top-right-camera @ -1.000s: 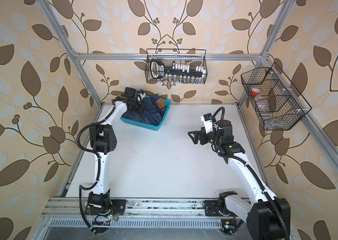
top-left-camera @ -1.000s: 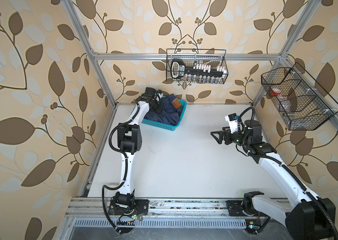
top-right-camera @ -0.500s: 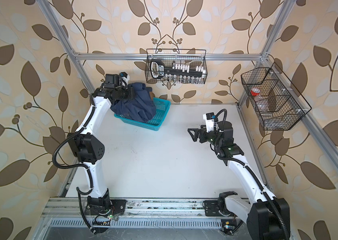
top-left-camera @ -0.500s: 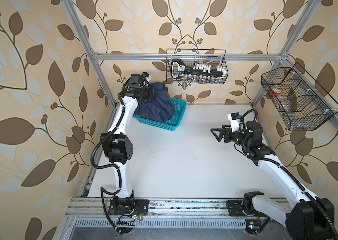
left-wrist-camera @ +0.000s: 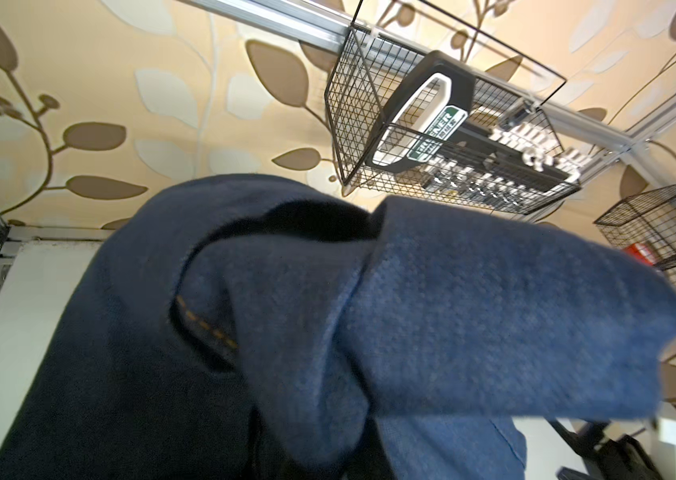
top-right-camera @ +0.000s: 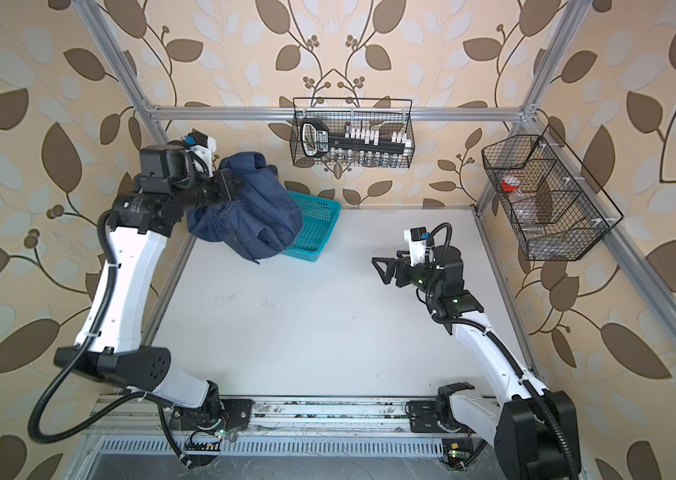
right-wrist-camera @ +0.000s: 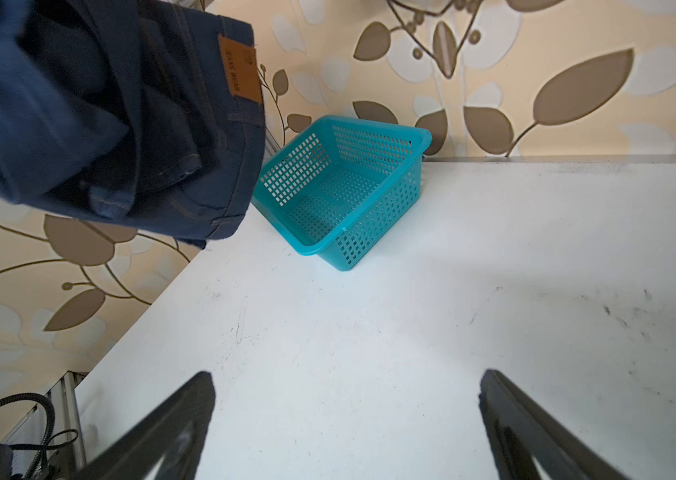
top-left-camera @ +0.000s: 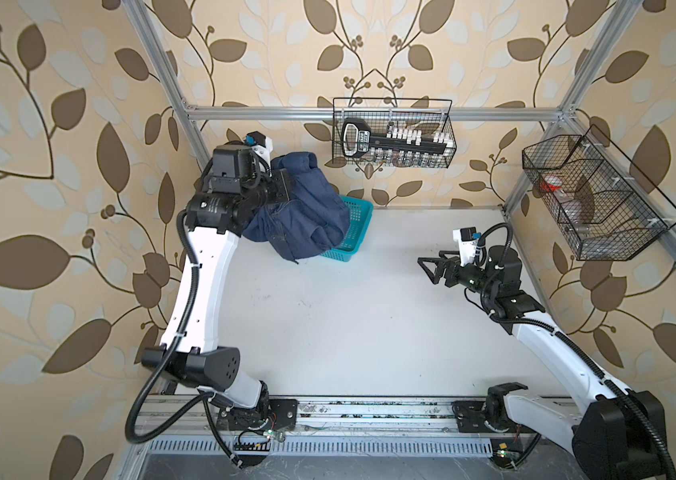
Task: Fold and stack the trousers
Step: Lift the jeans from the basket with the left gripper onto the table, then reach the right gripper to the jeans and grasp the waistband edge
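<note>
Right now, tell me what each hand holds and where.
Left hand grips the bunched trousers; grip spot hidden. Right hand open, empty.

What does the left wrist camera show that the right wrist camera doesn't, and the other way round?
Left wrist only: a wire basket on the wall holding a socket set. Right wrist only: the empty teal basket and the tan patch on the waistband. Both: the hanging jeans and the white table.

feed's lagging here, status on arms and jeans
Left gripper shut on trousers, bunched, hanging clear of teal basket. Right gripper open, empty, above table. Nothing in the way.
</note>
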`<state>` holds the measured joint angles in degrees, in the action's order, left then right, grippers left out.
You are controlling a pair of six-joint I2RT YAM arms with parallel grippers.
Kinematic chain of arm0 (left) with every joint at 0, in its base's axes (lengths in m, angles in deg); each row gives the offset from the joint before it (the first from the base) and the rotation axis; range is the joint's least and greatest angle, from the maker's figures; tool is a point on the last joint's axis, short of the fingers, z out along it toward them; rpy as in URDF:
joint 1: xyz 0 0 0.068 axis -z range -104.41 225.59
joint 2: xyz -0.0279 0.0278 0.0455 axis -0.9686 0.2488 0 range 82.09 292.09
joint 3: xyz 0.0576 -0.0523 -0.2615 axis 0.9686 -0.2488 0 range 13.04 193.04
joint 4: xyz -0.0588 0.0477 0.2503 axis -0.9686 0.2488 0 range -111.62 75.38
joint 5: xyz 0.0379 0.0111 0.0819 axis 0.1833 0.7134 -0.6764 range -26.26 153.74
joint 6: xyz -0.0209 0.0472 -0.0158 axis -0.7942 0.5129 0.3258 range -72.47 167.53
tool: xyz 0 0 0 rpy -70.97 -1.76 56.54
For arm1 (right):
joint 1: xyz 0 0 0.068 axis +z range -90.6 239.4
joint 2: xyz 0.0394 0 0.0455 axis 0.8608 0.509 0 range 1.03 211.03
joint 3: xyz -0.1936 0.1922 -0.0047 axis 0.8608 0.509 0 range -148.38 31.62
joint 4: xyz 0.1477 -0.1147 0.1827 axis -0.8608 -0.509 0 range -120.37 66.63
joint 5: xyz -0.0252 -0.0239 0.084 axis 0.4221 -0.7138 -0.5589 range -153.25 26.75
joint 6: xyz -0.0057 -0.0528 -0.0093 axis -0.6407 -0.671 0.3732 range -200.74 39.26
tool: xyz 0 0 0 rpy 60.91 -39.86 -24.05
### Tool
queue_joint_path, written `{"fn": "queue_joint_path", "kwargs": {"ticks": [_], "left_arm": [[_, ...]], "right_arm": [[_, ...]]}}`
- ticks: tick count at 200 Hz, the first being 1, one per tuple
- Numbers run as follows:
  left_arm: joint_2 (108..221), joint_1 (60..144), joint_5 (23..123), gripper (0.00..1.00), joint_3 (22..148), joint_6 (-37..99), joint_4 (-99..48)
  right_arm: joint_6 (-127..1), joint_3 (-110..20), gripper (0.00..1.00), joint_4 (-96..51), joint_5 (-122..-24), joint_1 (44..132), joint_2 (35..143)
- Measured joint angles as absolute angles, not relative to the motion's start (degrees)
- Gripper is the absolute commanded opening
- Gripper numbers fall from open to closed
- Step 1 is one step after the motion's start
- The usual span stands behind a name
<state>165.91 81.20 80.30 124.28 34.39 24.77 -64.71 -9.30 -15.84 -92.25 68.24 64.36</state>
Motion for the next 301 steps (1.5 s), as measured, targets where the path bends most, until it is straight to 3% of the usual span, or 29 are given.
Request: {"fn": "queue_joint_path", "kwargs": {"ticks": [58, 109, 115, 143, 193, 213, 226, 245, 254, 261, 277, 301], "left_arm": [[152.1, 89.5, 82.9, 0.00, 101.2, 27.6, 23.9], [157.5, 103.2, 82.4, 0.00, 80.5, 20.8, 14.8], [159.0, 104.8, 82.4, 0.05, 78.9, 19.9, 13.1], [167.0, 108.6, 80.5, 0.03, 78.0, 18.5, 9.4], [173.9, 103.9, 60.7, 0.06, 82.3, 13.7, 11.1], [173.9, 99.3, 56.6, 0.14, 82.3, 9.7, 11.2], [173.8, 96.8, 54.4, 0.36, 82.0, 7.8, 11.3], [172.8, 94.3, 52.2, 0.48, 80.0, 5.4, 11.2], [172.2, 93.9, 51.4, 0.79, 79.1, 5.0, 11.7], [171.7, 93.9, 51.0, 0.90, 78.5, 5.2, 12.1], [170.4, 93.9, 50.6, 0.99, 78.3, 5.7, 14.1], [165.9, 93.4, 49.6, 0.99, 78.3, 8.9, 17.7]], "right_arm": [[-64.1, -7.9, 1.00, -14.4, -93.1, 68.8, 65.7], [-62.8, -4.5, 1.00, -14.7, -93.0, 68.8, 63.9], [-62.8, -3.9, 1.00, -15.4, -92.9, 68.8, 63.1], [-62.7, -2.2, 1.00, -18.6, -91.7, 68.8, 59.4], [-62.7, 1.8, 1.00, -23.6, -89.3, 73.2, 50.0], [-62.5, 4.2, 1.00, -24.0, -87.5, 77.5, 47.1], [-62.3, 5.6, 1.00, -24.1, -85.3, 81.5, 46.4], [-62.9, 6.2, 1.00, -24.0, -81.5, 88.2, 47.5], [-63.5, 6.2, 1.00, -23.6, -79.6, 91.6, 49.0], [-63.9, 6.2, 1.00, -23.0, -78.2, 93.5, 50.3], [-64.5, 6.2, 1.00, -20.5, -75.6, 98.3, 54.6], [-65.5, 6.1, 1.00, -14.5, -72.6, 103.7, 63.0]]}}
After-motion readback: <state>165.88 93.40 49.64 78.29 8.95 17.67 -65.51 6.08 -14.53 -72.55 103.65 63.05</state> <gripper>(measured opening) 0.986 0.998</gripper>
